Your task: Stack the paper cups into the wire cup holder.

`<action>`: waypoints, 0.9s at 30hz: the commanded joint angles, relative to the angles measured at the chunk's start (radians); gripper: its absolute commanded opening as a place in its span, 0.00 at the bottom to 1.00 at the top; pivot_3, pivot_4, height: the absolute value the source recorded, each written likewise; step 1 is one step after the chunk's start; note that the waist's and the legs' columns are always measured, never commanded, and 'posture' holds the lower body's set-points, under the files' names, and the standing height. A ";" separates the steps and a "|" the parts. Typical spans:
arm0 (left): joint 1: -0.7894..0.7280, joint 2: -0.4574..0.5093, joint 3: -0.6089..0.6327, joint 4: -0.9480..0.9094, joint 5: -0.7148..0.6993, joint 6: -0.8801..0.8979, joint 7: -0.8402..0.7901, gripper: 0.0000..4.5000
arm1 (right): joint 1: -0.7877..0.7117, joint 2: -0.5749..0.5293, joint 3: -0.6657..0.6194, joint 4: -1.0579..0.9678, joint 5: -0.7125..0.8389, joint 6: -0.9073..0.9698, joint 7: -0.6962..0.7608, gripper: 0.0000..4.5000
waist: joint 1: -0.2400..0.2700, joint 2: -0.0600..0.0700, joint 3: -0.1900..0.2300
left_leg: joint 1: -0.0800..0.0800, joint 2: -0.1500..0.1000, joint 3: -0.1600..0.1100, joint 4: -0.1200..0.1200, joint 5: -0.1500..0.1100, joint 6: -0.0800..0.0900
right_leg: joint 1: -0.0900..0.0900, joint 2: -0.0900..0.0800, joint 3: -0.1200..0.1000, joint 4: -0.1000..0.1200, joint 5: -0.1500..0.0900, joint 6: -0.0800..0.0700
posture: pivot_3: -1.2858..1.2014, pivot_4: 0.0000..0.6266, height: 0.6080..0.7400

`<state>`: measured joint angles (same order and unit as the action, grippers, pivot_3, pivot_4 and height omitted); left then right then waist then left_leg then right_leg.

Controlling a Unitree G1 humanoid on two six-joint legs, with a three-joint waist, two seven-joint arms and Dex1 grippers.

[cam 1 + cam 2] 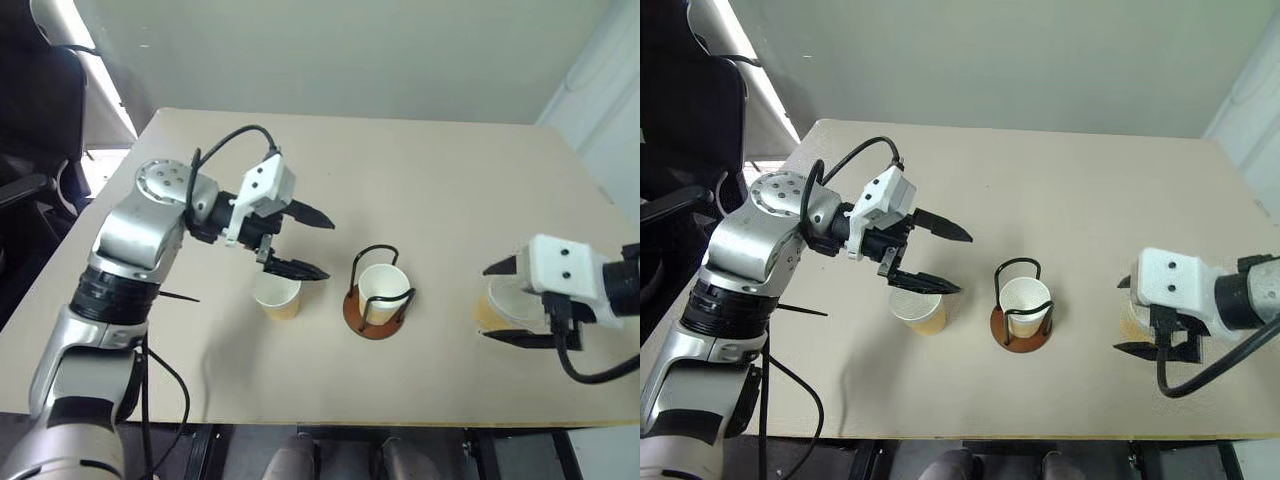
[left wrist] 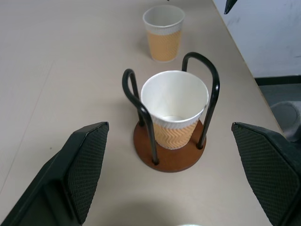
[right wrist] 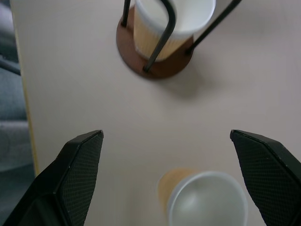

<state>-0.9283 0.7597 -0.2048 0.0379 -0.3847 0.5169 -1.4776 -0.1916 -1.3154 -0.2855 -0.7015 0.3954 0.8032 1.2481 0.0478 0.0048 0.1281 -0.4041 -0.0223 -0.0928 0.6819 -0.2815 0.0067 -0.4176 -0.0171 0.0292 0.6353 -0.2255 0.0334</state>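
Both grippers have their fingers spread wide and hold nothing. The left gripper point(image 1: 310, 243) hangs over the table point(image 1: 420, 160), just above one paper cup point(image 1: 277, 296) that stands upright on the left. The wire cup holder point(image 1: 377, 295) sits in the middle of the table with a second cup point(image 2: 175, 108) standing inside its black loops. The right gripper point(image 1: 1128, 316) is near the table's right edge, with its fingers above a third cup point(image 3: 206, 197), not squeezing it.

The head's two eyes look steeply down over the whole desk point(image 1: 420, 170). Each wrist camera looks close along its claw; both share the wire cup holder point(image 2: 170, 141).
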 commanded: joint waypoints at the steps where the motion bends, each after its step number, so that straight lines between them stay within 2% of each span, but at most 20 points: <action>1: -0.035 -0.012 0.003 0.007 0.006 -0.029 -0.012 1.00 | 0.050 -0.020 -0.060 0.006 -0.054 -0.054 -0.015 0.99 | 0.000 0.000 0.000 | 0.000 0.000 0.000 0.001 0.000 0.000 | 0.000 0.000 0.000 0.001 0.000 0.000 | 0.52 0.24 1.00; 6: -0.043 -0.023 -0.002 0.012 0.008 -0.037 -0.019 1.00 | 0.124 -0.022 -0.046 0.042 -0.109 -0.117 -0.028 0.99 | -0.002 0.000 0.000 | 0.001 0.000 0.000 0.002 0.000 0.000 | 0.000 0.000 0.000 0.004 0.000 0.000 | 0.52 0.24 1.00; 15: -0.036 -0.010 0.009 -0.020 0.001 -0.013 -0.020 1.00 | 0.135 -0.010 0.087 0.145 -0.161 -0.222 -0.060 0.99 | -0.004 0.000 0.000 | 0.001 0.000 0.000 0.003 0.000 0.001 | 0.000 0.000 0.000 0.004 0.000 0.000 | 0.52 0.24 1.00; 26: -0.027 0.007 0.018 -0.038 -0.001 0.003 -0.007 1.00 | 0.040 0.019 0.262 0.315 -0.251 -0.333 -0.071 0.99 | -0.005 0.000 0.000 | 0.001 0.000 0.000 0.003 0.000 0.002 | 0.000 0.000 0.000 0.005 0.000 0.001 | 0.52 0.24 1.00; 27: -0.026 0.008 0.018 -0.039 -0.002 0.003 -0.006 1.00 | 0.032 0.023 0.275 0.325 -0.259 -0.339 -0.071 0.95 | -0.005 0.000 0.000 | 0.001 0.000 0.000 0.003 0.000 0.002 | 0.000 0.000 0.000 0.005 0.000 0.001 | 0.52 0.24 1.00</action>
<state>-0.9435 0.7574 -0.2123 0.0321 -0.3820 0.5224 -1.4868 -0.1455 -1.2960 -0.0186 -0.3865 0.1533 0.4821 1.1799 0.0427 0.0046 0.1280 -0.4030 -0.0223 -0.0925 0.6851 -0.2815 0.0085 -0.4175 -0.0171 0.0292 0.6404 -0.2253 0.0340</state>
